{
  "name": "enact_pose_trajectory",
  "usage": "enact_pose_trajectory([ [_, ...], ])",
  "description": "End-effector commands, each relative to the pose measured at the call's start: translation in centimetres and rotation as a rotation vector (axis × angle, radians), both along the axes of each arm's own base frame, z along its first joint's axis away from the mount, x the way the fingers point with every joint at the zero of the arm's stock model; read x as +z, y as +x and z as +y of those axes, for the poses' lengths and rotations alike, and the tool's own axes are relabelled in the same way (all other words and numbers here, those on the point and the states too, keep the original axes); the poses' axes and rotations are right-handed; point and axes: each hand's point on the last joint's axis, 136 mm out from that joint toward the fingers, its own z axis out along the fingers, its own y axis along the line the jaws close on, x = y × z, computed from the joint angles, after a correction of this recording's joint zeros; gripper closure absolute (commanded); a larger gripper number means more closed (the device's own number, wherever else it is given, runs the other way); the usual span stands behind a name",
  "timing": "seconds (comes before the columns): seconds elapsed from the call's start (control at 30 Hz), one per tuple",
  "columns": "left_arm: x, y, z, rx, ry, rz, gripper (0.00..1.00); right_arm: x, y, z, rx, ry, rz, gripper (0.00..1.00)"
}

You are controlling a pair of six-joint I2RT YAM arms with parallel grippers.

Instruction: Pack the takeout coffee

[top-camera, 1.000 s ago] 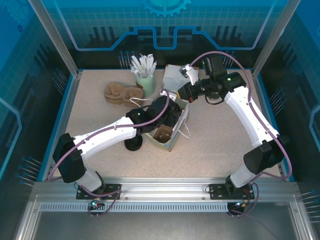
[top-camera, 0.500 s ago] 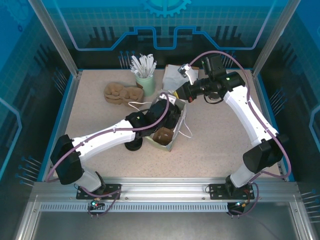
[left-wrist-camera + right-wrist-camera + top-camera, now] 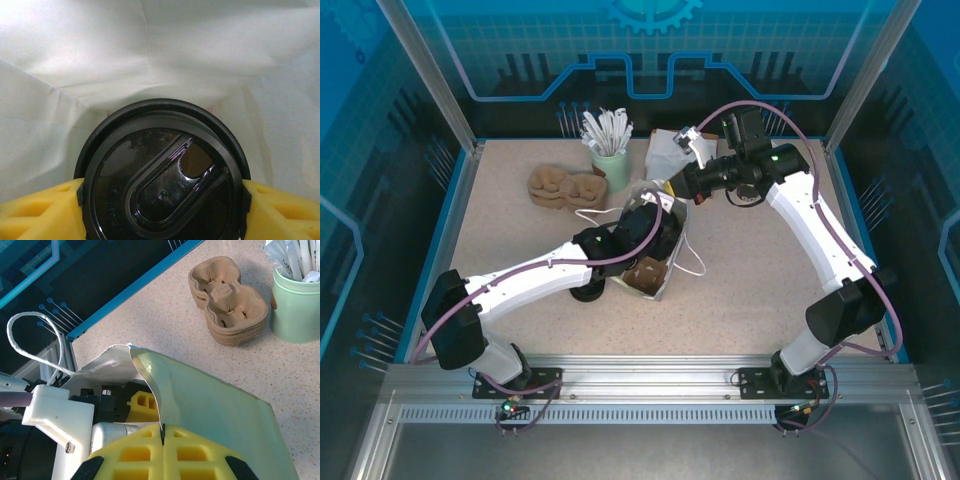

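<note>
**Coffee Held Inside the Bag**

The takeout coffee (image 3: 162, 185) sits low and central in the left wrist view. Its round black lid with the sip slot faces the camera, and the white inner walls of the paper bag (image 3: 150, 50) close around it on all sides. The left jaws stand partly open and grip the coffee, with one yellow pad (image 3: 35, 210) against the lid's left rim and the other against its right. Faint embossing on the lid cannot be read.

In the top view the left arm (image 3: 540, 275) reaches from lower left into the bag's mouth at the centre of the surface (image 3: 750, 290).

The right jaws are closed flat together on the bag's upper edge, the paper pinched between their yellow pads (image 3: 140, 455). A white cord handle (image 3: 30, 340) loops at the left.

Brown pulp cup carriers (image 3: 227, 305) lie in the upper middle. A mint-green holder (image 3: 295, 305) of white wrapped sticks stands just right of them, and the print on the wrappers is too small to read.

A low black pile of lids (image 3: 588, 290) sits beside the bag's lower left.
</note>
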Motion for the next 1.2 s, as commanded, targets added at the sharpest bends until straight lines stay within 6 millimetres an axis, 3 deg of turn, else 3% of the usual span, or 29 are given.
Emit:
enact_pose_trajectory([
  [0.0,0.8,-0.1,0.5,0.020,0.021,-0.024,0.30,2.1,-1.6,0.9,0.066,0.051,-0.046,1.00],
  [0.47,-0.5,-0.5,0.4,0.012,0.033,0.008,0.30,2.1,-1.8,0.9,0.066,0.058,-0.044,1.00],
  [1.17,-2.4,0.6,0.1,0.020,0.055,0.024,0.30,1.7,-2.3,1.1,0.074,0.066,-0.018,1.00],
])
